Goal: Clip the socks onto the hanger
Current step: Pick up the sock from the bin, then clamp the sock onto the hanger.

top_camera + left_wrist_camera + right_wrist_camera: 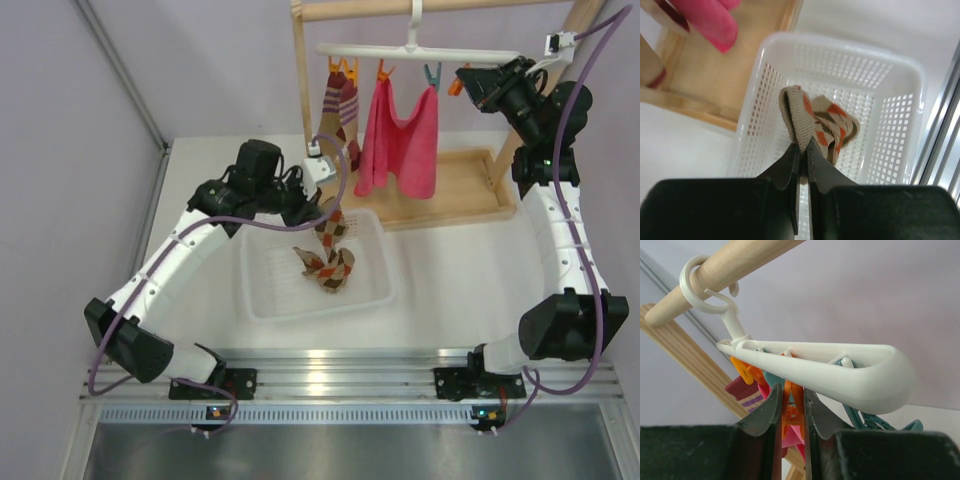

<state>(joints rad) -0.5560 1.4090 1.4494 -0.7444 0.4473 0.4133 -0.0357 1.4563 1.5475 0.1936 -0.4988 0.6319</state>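
Left hand (802, 149) holds one of two socks (832, 125); right hand (790, 392), one clip (792, 415).

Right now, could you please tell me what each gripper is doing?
Left gripper: closed, holding an argyle sock.
Right gripper: closed on an orange clip.

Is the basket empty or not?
Not empty: one sock lies in the basket, and the left gripper pinches a second sock over it.

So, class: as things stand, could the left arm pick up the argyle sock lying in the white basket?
Probably not yet. The left gripper is shut on the other sock. The lying sock sits exposed in the open basket below, so only the full jaws hinder it.
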